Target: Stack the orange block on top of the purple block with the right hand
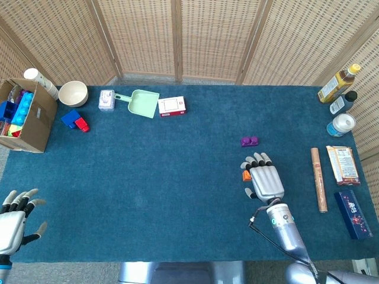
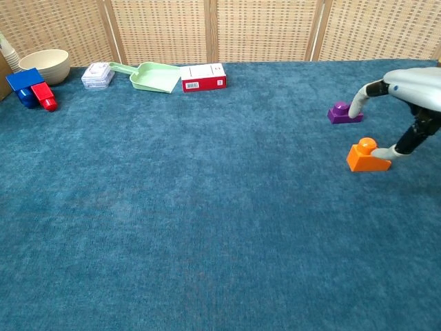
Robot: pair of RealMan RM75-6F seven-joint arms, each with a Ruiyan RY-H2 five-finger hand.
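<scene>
The orange block (image 2: 367, 156) sits on the blue cloth right of centre, and the purple block (image 2: 342, 112) lies a little farther back. In the head view my right hand (image 1: 265, 180) hovers over the orange block (image 1: 246, 175), of which only a sliver shows at the hand's left edge. In the chest view the right hand (image 2: 413, 93) reaches in from the right with its fingers spread. Its thumb tip is by the block's right side, and one finger crosses in front of the purple block (image 1: 249, 141). It holds nothing. My left hand (image 1: 15, 222) is open at the near left corner.
A cardboard box of toys (image 1: 23, 115), a bowl (image 1: 73, 93), blue and red blocks (image 1: 75, 120), a green scoop (image 1: 141, 102) and a red-white box (image 1: 172, 106) line the far left. Bottles (image 1: 339, 83), a wooden rod (image 1: 318, 179) and packets (image 1: 342, 163) stand along the right edge.
</scene>
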